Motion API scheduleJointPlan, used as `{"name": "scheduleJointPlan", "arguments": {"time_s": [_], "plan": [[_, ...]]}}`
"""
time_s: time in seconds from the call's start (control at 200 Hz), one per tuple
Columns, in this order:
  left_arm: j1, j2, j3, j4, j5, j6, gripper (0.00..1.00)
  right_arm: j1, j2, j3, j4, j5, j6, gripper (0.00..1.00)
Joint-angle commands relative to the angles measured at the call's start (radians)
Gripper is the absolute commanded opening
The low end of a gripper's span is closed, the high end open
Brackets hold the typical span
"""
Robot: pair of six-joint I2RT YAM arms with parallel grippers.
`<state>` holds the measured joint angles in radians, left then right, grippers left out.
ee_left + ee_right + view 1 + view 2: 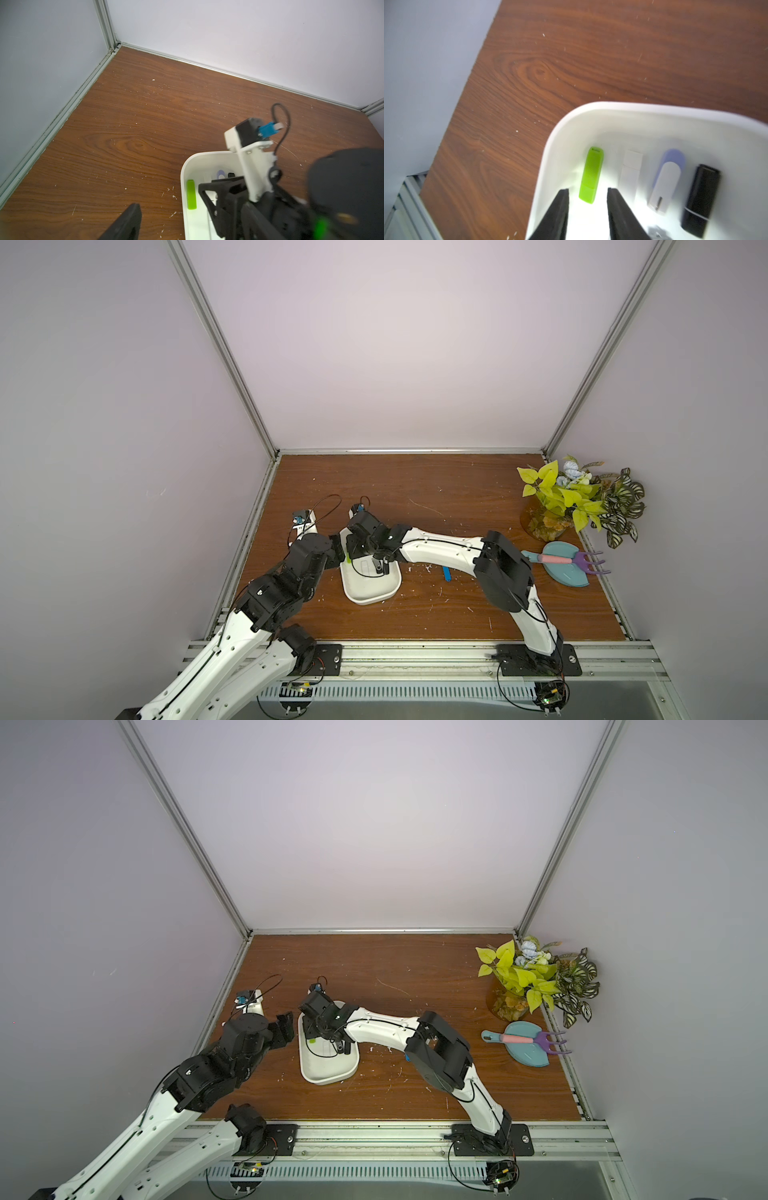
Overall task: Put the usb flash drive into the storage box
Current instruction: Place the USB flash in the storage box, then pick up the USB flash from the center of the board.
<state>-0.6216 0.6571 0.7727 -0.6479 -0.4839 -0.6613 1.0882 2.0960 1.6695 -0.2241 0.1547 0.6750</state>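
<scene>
Green usb flash drive (591, 174) lies at nine o'clock in the storage box (591, 108). Right gripper (588, 190) barely parted, left gripper (286, 1029) wide, both empty.

Several usb flash drives (591, 175), one storage box (571, 122), one blue stick (446, 573)

Green usb flash drive (590, 175) lying flat in shallow white lidless storage box (633, 116), alongside its side wall

Robot test cell in a lab. Plain lilac wall panels (395, 344) set in aluminium framing (224, 348); wood-grain surface (415, 497). Left arm (241, 635) and right arm (440, 551) bolted to front rail (415, 655). Slotted cable duct (415, 691), bare circuit board (550, 695).
</scene>
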Motion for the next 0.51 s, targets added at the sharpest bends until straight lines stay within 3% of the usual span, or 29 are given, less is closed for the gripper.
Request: {"name": "scheduleJointPlan", "arguments": {"time_s": [0.0, 0.3, 0.5], "plan": [[0.008, -0.007, -0.007, -0.013, -0.016, 0.006, 0.75, -0.055, -0.193, -0.057, -0.028, 0.077, -0.068, 0.40], [0.008, 0.004, -0.004, -0.012, -0.010, 0.007, 0.76, -0.246, -0.636, -0.520, -0.088, 0.145, -0.131, 0.50], [0.007, 0.002, -0.005, -0.012, -0.007, 0.008, 0.76, -0.269, -0.695, -0.700, -0.198, 0.148, -0.118, 0.52]]}}
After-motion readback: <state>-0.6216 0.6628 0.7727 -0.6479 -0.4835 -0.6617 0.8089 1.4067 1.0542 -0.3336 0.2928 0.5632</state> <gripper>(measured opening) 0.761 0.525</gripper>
